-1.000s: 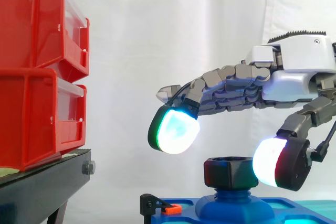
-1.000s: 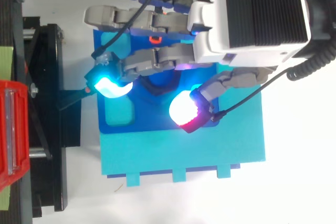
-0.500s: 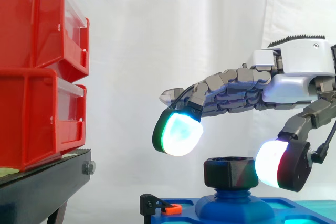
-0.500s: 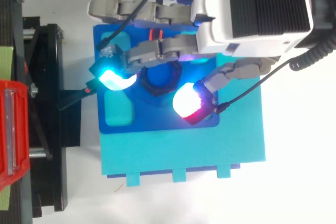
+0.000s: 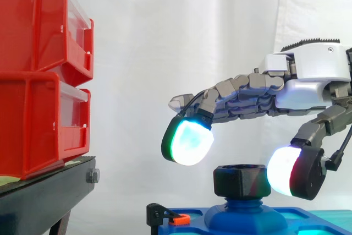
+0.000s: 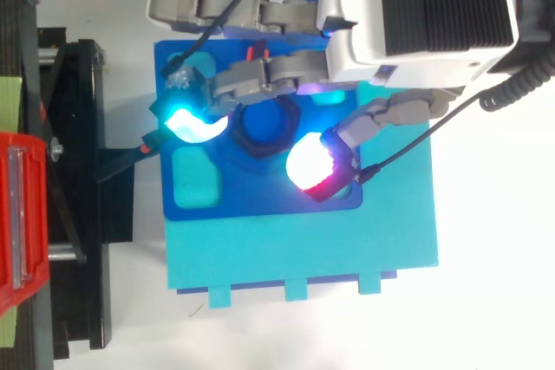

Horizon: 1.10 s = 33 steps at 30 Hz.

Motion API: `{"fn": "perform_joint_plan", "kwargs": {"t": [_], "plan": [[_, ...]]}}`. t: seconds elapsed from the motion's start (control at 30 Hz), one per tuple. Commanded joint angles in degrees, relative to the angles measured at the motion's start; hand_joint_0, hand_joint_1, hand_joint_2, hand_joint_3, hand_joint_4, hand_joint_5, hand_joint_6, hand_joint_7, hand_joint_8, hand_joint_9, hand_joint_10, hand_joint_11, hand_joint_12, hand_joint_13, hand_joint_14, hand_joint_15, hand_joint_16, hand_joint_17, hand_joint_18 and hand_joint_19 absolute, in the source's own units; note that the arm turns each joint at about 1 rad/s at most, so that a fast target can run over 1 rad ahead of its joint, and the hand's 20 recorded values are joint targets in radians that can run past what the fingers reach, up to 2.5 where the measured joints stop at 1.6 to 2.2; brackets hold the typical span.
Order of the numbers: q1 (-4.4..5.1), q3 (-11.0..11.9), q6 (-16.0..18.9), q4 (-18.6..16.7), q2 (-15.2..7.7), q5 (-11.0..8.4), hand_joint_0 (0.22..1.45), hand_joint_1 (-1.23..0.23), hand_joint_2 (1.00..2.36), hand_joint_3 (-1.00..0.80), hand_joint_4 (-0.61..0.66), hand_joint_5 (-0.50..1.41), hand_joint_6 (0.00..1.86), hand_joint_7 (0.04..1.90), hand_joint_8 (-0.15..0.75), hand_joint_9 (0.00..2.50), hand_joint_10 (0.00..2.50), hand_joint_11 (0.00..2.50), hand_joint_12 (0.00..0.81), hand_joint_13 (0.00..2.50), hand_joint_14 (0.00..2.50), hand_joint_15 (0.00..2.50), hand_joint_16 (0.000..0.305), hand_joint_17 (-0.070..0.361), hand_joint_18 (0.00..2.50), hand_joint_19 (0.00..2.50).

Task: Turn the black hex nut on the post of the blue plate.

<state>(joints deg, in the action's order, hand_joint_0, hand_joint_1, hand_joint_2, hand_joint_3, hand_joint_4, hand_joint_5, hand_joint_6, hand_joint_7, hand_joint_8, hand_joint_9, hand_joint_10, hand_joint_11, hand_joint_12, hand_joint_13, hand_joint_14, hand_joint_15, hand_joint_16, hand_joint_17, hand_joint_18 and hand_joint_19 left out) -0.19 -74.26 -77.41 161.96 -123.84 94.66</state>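
Note:
The black hex nut [image 5: 242, 181] sits on the blue post [image 5: 245, 213] of the blue plate [image 6: 260, 198]. From above, the nut [image 6: 250, 139] is a black ring around the blue post top. My hand [image 5: 308, 81] reaches in from the right and hovers over it, open, with its fingers loosely bent. One finger's glowing cyan pad [image 5: 188, 141] hangs above and to the left of the nut, apart from it. The thumb's white and red pad [image 5: 290, 171] is right beside the nut's right side. From above, the cyan pad [image 6: 191, 123] and the thumb pad [image 6: 312, 169] flank the nut.
Two stacked red bins [image 5: 44, 75] stand on a black stand [image 5: 49, 191] at the left. The blue plate rests on a larger light teal plate [image 6: 303, 249]. A small orange clip [image 5: 180, 219] is at the blue plate's left edge. Teal recesses [image 6: 195, 179] lie in the plate.
The hand has shifted toward the top edge of the top view, uncovering the nut. The cyan finger pad has moved a little right and lower, closer to the nut.

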Motion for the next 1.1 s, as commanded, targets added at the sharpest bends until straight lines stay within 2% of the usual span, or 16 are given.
{"fn": "perform_joint_plan", "kwargs": {"t": [0.0, 0.57, 1.07], "plan": [[-0.07, 0.00, -0.11, 0.11, 0.00, 0.00, 0.42, -0.78, 1.00, -0.50, -0.04, -0.30, 0.50, 0.68, 0.122, 0.00, 0.00, 0.00, 0.319, 0.00, 0.00, 0.00, 0.048, 0.107, 0.00, 0.05], [-0.60, -0.09, -0.81, 0.46, 0.00, 0.79, 0.42, -0.77, 1.00, -0.50, -0.02, -0.30, 0.50, 0.69, 0.128, 0.00, 0.00, 0.00, 0.320, 0.00, 0.00, 0.00, 0.048, 0.108, 0.00, 0.06], [-0.86, -0.09, -0.99, 0.99, 0.00, 0.79, 0.42, -0.71, 1.00, -0.50, 0.09, -0.30, 0.50, 0.74, 0.147, 0.00, 0.00, 0.00, 0.326, 0.00, 0.00, 0.01, 0.048, 0.109, 0.00, 0.09]]}}
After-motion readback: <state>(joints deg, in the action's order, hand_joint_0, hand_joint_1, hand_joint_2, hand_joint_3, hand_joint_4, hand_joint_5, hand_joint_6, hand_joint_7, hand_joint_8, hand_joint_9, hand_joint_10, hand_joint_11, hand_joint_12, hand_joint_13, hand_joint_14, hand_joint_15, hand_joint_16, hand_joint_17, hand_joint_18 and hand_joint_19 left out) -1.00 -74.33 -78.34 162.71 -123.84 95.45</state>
